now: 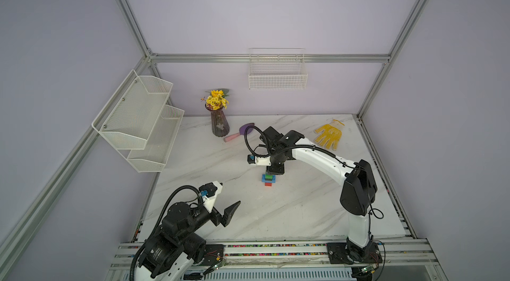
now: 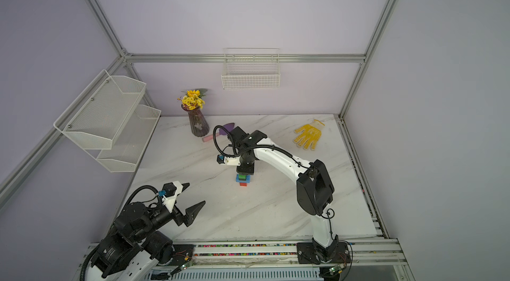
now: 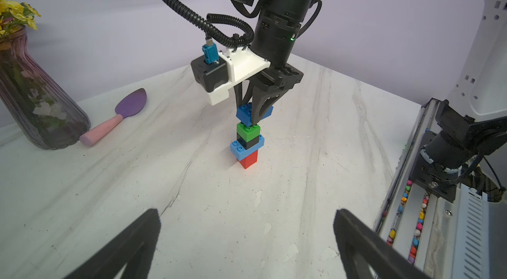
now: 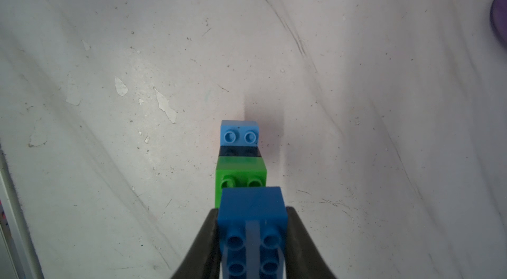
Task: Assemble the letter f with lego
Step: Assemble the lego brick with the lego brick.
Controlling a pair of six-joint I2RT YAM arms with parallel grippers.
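Gripper (image 3: 253, 120), right, pinches dark blue brick (image 3: 242, 114), seemingly unseated.

Pale lilac walls (image 1: 276, 3), aluminium profile frame (image 1: 270, 58) along the corners. White marble-look tabletop (image 1: 289, 210), scuffed. Two-tier white mesh shelf (image 1: 138, 116) on the side wall, white wire basket (image 1: 278, 78) on the back wall. Near the table's back edge: vase of yellow flowers (image 1: 220, 125), yellow glove (image 1: 329, 134). Light is soft and even.

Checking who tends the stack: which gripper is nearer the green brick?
Right. The right gripper grips the dark blue brick just above the green brick; the left gripper hangs open, far off to the side.
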